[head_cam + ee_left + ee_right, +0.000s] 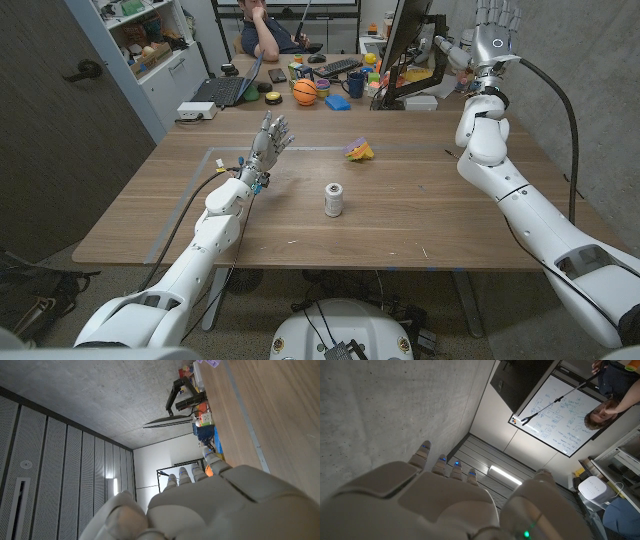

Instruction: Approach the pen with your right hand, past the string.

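Wooden surface (pixel 420 215) carries a small white can (pixel 333 199); right hand (pixel 493 40) raised at two o'clock, left hand (pixel 270 139) at ten, fingers apart on both

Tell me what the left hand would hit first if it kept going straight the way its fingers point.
Probably nothing on the table: the left hand points up and away over bare wood. The can and the yellow-purple object lie off to its right. Depth is uncertain.

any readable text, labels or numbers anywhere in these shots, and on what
None can be read.
Small white can on the wooden table: dark print on its label, too small to read.
Whiteboard on the far wall, right wrist view: coloured handwriting, too blurred to read.
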Tool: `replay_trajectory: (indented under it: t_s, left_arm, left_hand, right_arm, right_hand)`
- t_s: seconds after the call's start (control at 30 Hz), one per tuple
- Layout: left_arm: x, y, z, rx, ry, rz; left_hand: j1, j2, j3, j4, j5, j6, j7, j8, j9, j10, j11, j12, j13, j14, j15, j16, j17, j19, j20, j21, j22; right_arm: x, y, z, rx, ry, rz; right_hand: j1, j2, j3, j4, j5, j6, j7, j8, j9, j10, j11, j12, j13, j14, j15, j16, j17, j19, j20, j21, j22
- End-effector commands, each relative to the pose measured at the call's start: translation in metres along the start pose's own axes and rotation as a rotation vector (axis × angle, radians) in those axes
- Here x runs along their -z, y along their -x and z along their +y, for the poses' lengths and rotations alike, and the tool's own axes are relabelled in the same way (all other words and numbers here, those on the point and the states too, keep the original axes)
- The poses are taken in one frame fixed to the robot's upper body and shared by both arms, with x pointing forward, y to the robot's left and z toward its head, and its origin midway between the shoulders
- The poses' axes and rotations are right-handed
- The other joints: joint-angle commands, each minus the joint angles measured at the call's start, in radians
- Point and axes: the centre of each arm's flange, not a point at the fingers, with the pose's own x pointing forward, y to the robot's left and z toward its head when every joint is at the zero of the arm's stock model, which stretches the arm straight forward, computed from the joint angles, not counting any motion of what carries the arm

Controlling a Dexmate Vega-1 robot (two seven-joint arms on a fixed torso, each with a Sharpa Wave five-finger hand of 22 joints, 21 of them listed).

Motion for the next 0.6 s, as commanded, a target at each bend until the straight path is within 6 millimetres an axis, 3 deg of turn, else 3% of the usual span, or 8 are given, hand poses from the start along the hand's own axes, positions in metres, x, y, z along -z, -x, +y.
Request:
replay_trajectory:
  t_s: [0.03,0.2,0.43,0.6]
  left_arm:
    - [-0.001,0.003,-0.002,0.001,-0.008,0.006]
    - [0.000,0.004,-0.002,-0.003,-0.007,0.010]
    - [0.001,0.006,-0.002,-0.002,-0.006,0.010]
    - [0.001,0.006,-0.003,0.003,-0.006,0.010]
  left_hand:
    - [0.004,0.048,-0.006,0.002,0.007,-0.017,0.005,0.009,0.002,0.000,-0.007,0.006,0.003,0.001,0.000,0.007,0.002,0.000,0.012,0.003,0.003]
    - [0.004,0.048,-0.009,0.002,0.008,-0.016,0.005,0.009,0.002,0.002,-0.008,0.006,0.003,0.002,0.000,0.007,0.002,0.000,0.011,0.003,0.003]
    - [0.004,0.047,-0.011,0.001,0.009,-0.016,0.005,0.009,0.002,0.003,-0.008,0.006,0.003,0.002,-0.001,0.007,0.002,0.000,0.012,0.003,0.003]
    - [0.004,0.047,-0.013,0.001,0.009,-0.017,0.005,0.009,0.002,0.004,-0.009,0.006,0.003,0.002,0.000,0.007,0.002,0.001,0.012,0.003,0.003]
  right_arm:
    - [0.025,0.000,0.032,-0.140,0.015,0.096]
    - [0.027,-0.001,0.043,-0.186,0.030,0.107]
    - [0.028,-0.003,0.055,-0.280,0.045,0.134]
    - [0.029,-0.003,0.065,-0.347,0.059,0.147]
  right_hand:
    - [0.013,-0.002,-0.006,0.001,0.008,-0.007,-0.012,0.006,0.003,-0.008,-0.005,0.007,0.003,0.005,0.007,0.007,0.001,0.017,0.001,0.005,0.003]
    - [0.017,0.003,-0.007,0.000,0.010,0.005,-0.032,0.012,0.002,-0.014,-0.009,0.007,0.003,0.011,0.005,0.008,0.001,0.031,0.001,0.009,0.004]
    - [0.031,0.006,-0.008,-0.006,0.015,-0.016,0.001,0.008,0.002,-0.027,-0.004,0.006,0.002,0.012,0.008,0.007,0.000,0.053,0.001,0.014,0.005]
    - [0.050,0.006,-0.008,-0.015,0.021,-0.018,-0.012,0.011,0.003,-0.038,0.001,0.004,0.003,0.019,0.008,0.008,0.000,0.076,0.000,0.020,0.006]
